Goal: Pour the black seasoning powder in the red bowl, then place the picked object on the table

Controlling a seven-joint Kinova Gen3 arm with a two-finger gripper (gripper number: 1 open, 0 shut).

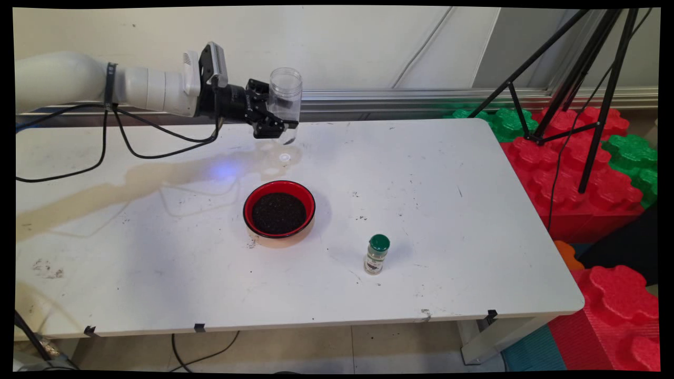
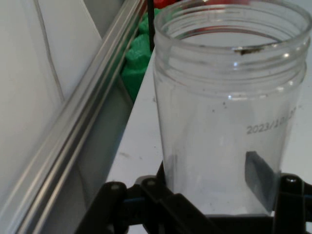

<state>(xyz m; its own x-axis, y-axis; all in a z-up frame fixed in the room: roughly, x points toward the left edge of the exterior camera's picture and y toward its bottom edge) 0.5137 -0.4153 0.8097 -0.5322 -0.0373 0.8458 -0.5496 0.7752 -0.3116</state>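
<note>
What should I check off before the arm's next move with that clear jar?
1. Grip: gripper shut on the jar, low on its body. Ok.
2. Jar upright, mouth up: ok.
3. Jar contents: looks empty but for specks: ok.
4. Jar off the table: lifted, though the size of the gap is hard to judge: ok.
5. Bowl upright, holding dark grains, apart from the gripper: ok.
6. Spice bottle standing, green cap on, well clear: ok.
</note>
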